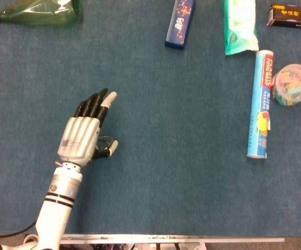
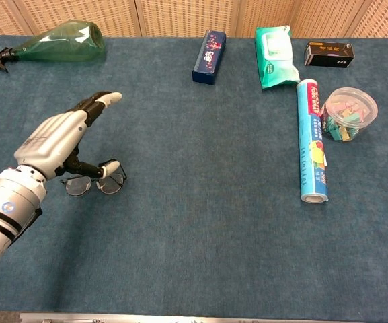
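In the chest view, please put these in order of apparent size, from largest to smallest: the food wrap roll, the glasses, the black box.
1. food wrap roll, the longest by far.
2. glasses, though nearer the camera, so this place is unsure.
3. black box, smallest, but farthest away.

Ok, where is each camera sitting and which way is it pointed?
Head view: high up, looking almost straight down on the blue table; shows the left hand and forearm.
Chest view: lower, facing forward across the table toward a wood panel wall; shows the left hand over the glasses.
Shared: the left hand, green spray bottle, food wrap roll; the right hand is in neither.
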### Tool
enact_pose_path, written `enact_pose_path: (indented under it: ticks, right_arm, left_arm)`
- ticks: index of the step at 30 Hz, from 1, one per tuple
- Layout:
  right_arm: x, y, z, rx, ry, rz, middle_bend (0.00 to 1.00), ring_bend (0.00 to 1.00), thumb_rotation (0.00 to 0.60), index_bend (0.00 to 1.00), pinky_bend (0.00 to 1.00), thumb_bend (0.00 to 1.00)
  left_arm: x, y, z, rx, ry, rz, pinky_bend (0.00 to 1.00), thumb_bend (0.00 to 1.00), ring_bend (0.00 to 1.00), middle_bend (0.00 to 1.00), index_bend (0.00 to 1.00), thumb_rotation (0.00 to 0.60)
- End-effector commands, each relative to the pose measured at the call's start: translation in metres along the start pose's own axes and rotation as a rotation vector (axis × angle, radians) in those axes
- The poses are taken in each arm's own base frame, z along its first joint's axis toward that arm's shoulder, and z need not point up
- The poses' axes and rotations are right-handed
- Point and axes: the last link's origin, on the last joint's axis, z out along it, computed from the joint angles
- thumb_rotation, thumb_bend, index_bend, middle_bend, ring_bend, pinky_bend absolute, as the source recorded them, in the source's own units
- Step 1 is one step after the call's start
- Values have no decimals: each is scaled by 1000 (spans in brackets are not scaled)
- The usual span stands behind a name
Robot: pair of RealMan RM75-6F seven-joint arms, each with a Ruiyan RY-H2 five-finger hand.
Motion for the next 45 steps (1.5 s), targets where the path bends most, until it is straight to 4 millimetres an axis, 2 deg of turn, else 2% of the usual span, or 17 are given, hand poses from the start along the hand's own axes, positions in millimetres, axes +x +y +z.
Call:
enact_pose_path:
  ticks: [1,14,23,35,45]
  right_arm:
    - [0,0,0,0,-1,0,402,297,600,430,576,23]
    - [1,1,0,-1,4,4,401,297,600,430,576,23]
    - [2,1,-1,1,3,5,401,297,600,430,576,23]
    - [2,1,-1,1,5,6,401,297,600,430,576,23]
    - [1,0,-1,2,0,2,401,297,600,430,576,24]
  left_arm:
    - [2,6,-6,-24,-19,-16,87,251,0,0,10,600]
    - [3,15,-13,-62,-50,-15,87,251,0,0,10,600]
    - [9,21,-9,-75,-24,-29,87,251,0,0,10,600]
    - [6,12,2,-19,1,-17,88,251,0,0,10,600]
    - [5,6,3,19,34,0,88,259,0,0,10,600]
